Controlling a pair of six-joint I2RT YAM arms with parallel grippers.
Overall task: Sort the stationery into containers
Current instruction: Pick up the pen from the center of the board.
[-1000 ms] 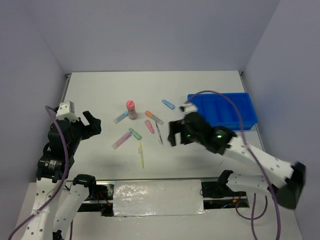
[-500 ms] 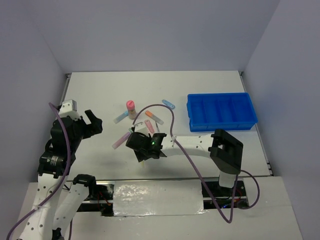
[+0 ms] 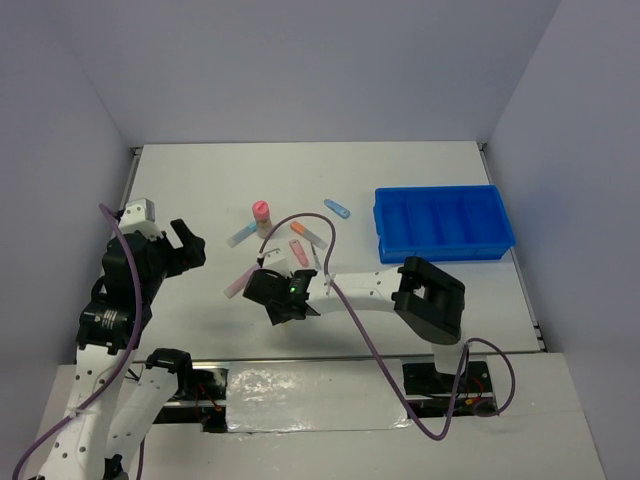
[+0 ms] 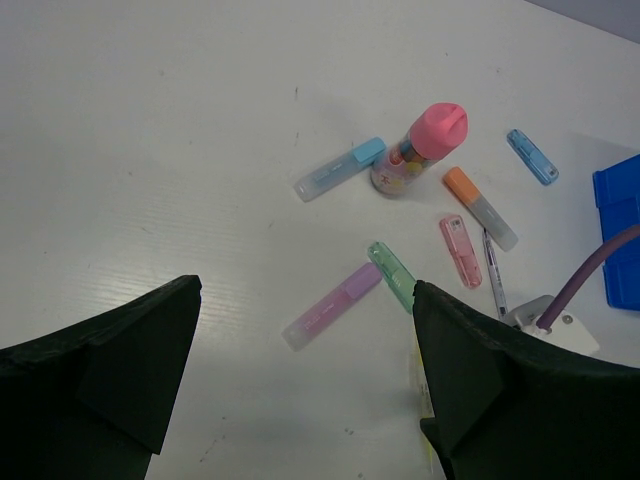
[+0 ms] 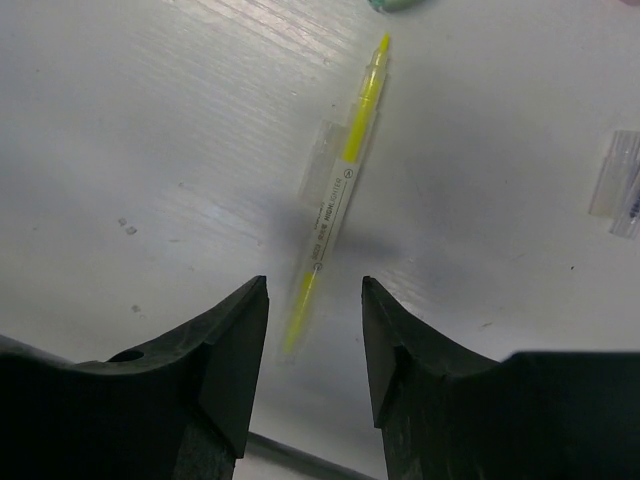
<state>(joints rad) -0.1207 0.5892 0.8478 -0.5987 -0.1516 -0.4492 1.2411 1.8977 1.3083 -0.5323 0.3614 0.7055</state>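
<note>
Straddling the yellow pen (image 5: 340, 180) with the right tool (image 5: 312, 300) ahead of a pinch grasp.

The right tool (image 3: 285, 298) is released and empty, set low over the desk (image 3: 200, 190) with one finger on each side of the pen's near end. The pen lies flat, untouched, its barrel running away from the gap. This alignment likely lets the jaws close across the narrow width. Because the grip point is near one end, the pen may tilt when lifted. The blue tray (image 3: 445, 253) sits well apart at the far right, and its compartments appear empty. The left tool (image 4: 305, 370) is also released and empty, raised at the left side, probably to leave the reach clear. The pink-capped bottle (image 4: 415, 150) stands upright among the pastel sticks, unsorted on the desk.
</note>
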